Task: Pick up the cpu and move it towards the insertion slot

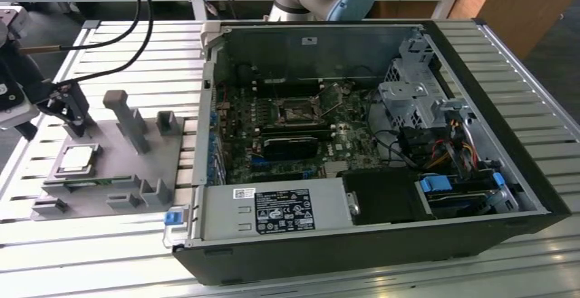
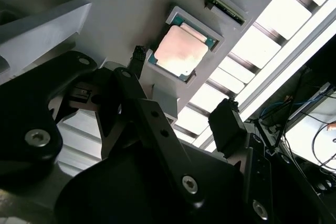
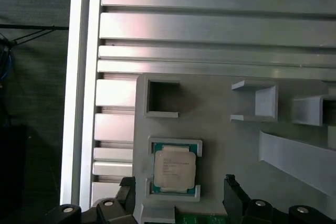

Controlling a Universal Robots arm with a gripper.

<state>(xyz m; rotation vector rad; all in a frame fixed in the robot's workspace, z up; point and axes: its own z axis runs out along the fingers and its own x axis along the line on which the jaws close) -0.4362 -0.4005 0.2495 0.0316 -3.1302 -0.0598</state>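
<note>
1. At the exterior view's left, the gripper [image 1: 69,111] hangs over the far end of the grey fixture [image 1: 118,169]. Its claw is spread wide and has hold of nothing.
2. Just beside it, the cpu [image 1: 77,160] lies flat in its square pocket of the fixture, silver top up and untouched.
3. In the first wrist view the chip appears between the two fingers [image 3: 231,192], clear of both. The step in hand looks like the approach for the grasp. Doing it well calls for centring the chip in the gap and squaring the fingers to its edges. The descent should be level, so the pads meet the chip rather than the pocket's walls.
4. Further to the exterior view's right, inside the open computer case [image 1: 363,250], the insertion slot [image 1: 297,113] sits on the motherboard — well apart from the chip.
</note>
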